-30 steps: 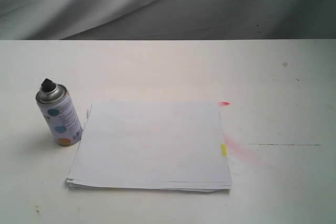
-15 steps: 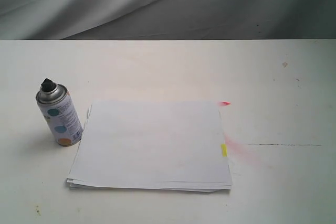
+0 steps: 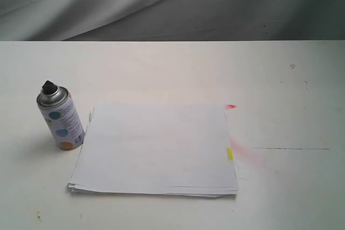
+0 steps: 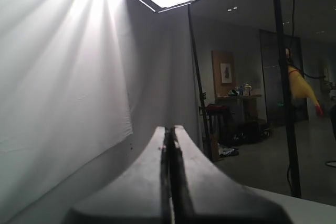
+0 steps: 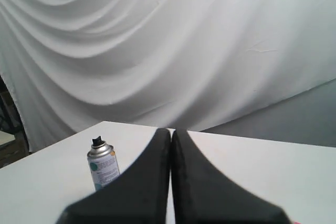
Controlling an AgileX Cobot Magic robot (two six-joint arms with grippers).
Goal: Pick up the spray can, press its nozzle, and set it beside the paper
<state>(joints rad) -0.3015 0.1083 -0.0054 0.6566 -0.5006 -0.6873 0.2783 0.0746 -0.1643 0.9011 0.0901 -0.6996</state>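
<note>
The spray can (image 3: 60,119) stands upright on the white table at the left, its black nozzle (image 3: 49,86) on the silver dome, right beside the left edge of the paper (image 3: 156,146). The paper lies flat mid-table with a small yellow mark (image 3: 229,154) at its right edge. Neither arm shows in the exterior view. The right gripper (image 5: 171,132) is shut with nothing in it, and the spray can (image 5: 103,165) stands far beyond it. The left gripper (image 4: 169,129) is shut and empty, pointing off at the room.
Red spray marks (image 3: 245,152) stain the table (image 3: 280,79) right of the paper. A white backdrop curtain (image 3: 108,4) hangs behind the table. A light stand pole (image 4: 283,77) shows in the left wrist view.
</note>
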